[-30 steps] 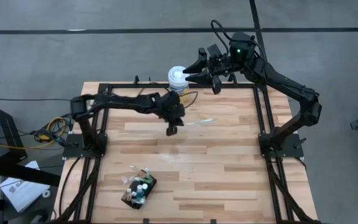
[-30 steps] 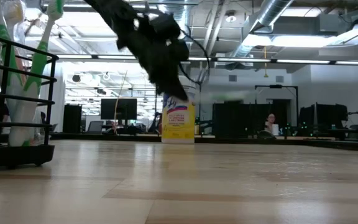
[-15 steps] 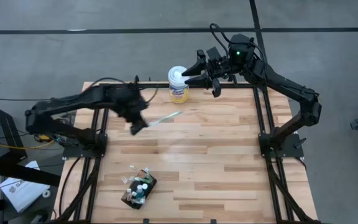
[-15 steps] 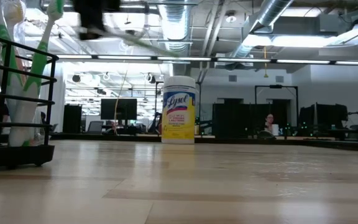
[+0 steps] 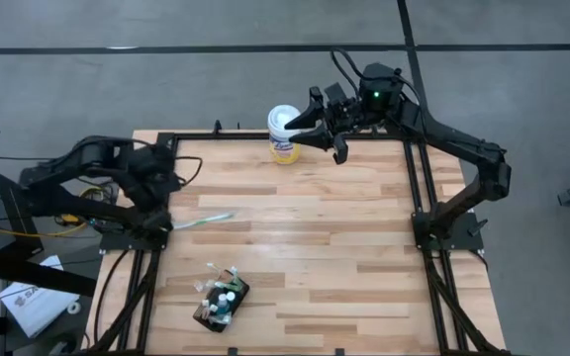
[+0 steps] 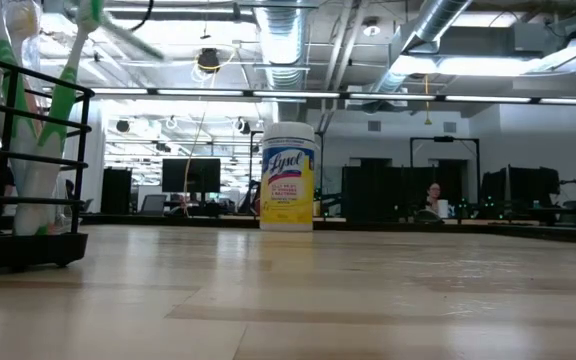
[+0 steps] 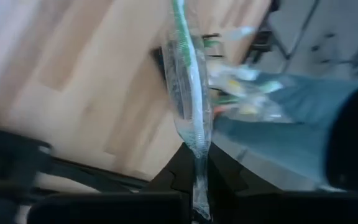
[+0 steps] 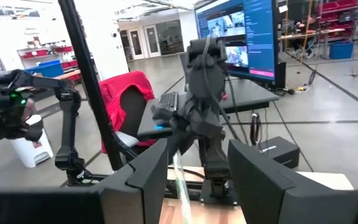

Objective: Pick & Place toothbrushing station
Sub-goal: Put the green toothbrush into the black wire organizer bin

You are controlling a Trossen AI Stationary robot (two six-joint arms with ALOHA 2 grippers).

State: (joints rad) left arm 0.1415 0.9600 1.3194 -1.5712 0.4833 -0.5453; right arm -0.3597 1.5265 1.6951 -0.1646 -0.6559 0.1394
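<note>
The toothbrushing station [image 5: 222, 303], a small black holder with brushes and small bottles standing in it, sits on the wooden surface [image 5: 344, 247] near the front edge, well apart from the wipes canister [image 5: 283, 133], which stands upright at the far edge; in the low view the station [image 6: 23, 150] fills the near side, with green-handled brushes rising from its wire frame, and the canister [image 6: 288, 176] stands farther back. The left tool [image 5: 166, 223] is over the surface's side edge, closer to the station than to the canister, and is clenched on a wrapped toothbrush [image 5: 204, 220] that sticks out from it level over the wood, pointing away from that edge. The left wrist view shows the toothbrush [image 7: 188, 93] in clear wrapping, pinched at its lower end between the dark fingers [image 7: 176, 180], with the station blurred beyond it. The right tool [image 5: 310, 123] hovers well above the canister's white lid, fingers spread and grasping nothing; its wrist view shows the two fingers [image 8: 145, 180] apart with only the room and the other arm between them.
</note>
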